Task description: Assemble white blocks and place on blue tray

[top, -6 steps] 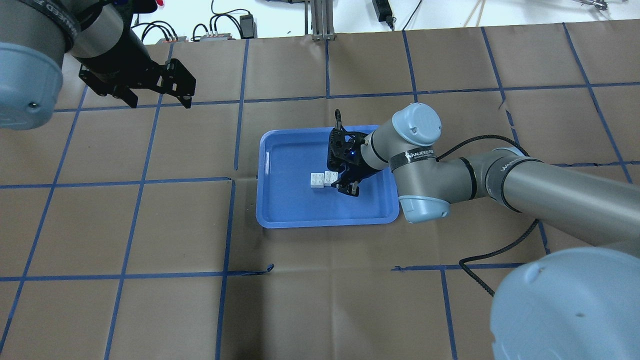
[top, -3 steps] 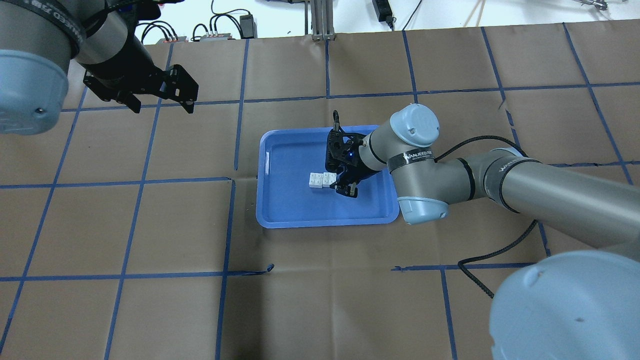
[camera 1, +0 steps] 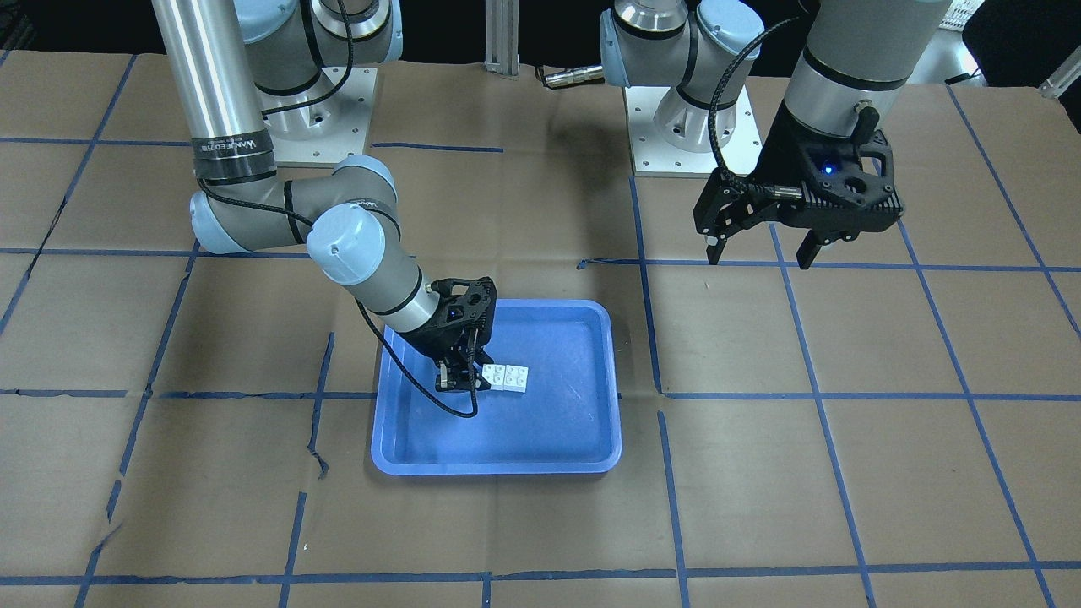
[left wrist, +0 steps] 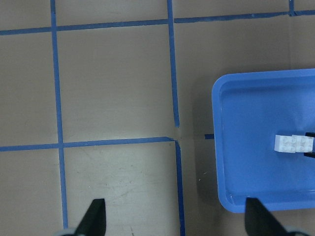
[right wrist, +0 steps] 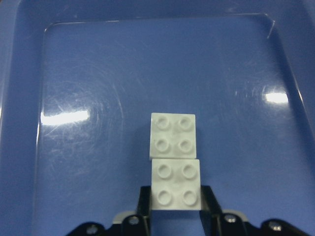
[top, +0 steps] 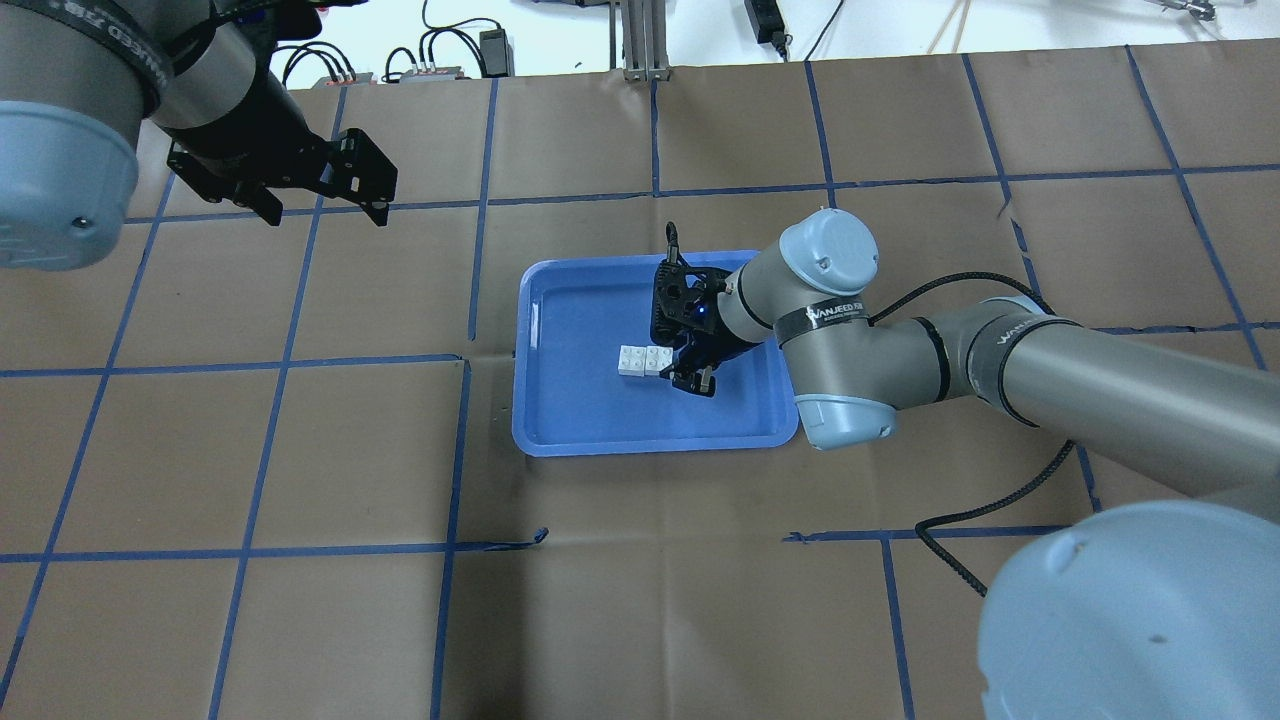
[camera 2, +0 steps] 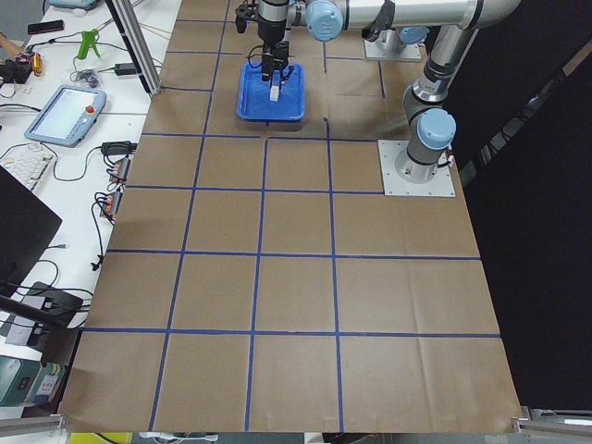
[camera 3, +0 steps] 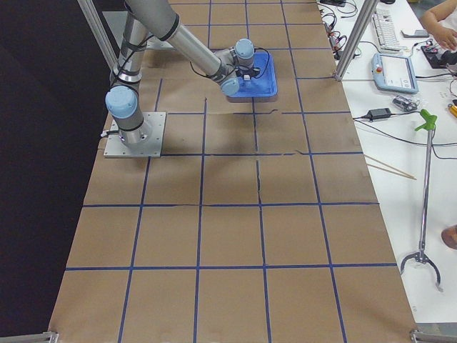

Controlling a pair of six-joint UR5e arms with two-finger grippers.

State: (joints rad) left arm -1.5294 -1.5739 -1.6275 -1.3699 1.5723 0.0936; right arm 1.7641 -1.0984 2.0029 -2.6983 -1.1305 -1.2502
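Two white blocks (right wrist: 174, 162) sit joined end to end, studs up, low over the middle of the blue tray (right wrist: 98, 73). My right gripper (right wrist: 175, 196) is shut on the nearer block, one finger on each side. The blocks (top: 640, 360) and the right gripper (top: 672, 365) also show in the overhead view above the tray (top: 560, 300), and the same blocks (camera 1: 507, 377), gripper (camera 1: 473, 377) and tray (camera 1: 549, 422) show in the front view. My left gripper (top: 320, 195) is open and empty, high above the table's far left; it also shows from the front (camera 1: 760, 253).
The table is covered in brown paper with a blue tape grid (top: 460, 360). The left wrist view shows the tray (left wrist: 246, 123) with the blocks (left wrist: 294, 143) at its right. Cables and power supplies (top: 440, 60) lie beyond the far edge.
The right gripper has shifted the blocks very slightly leftward over the tray. The left gripper has kept its place and stays open.
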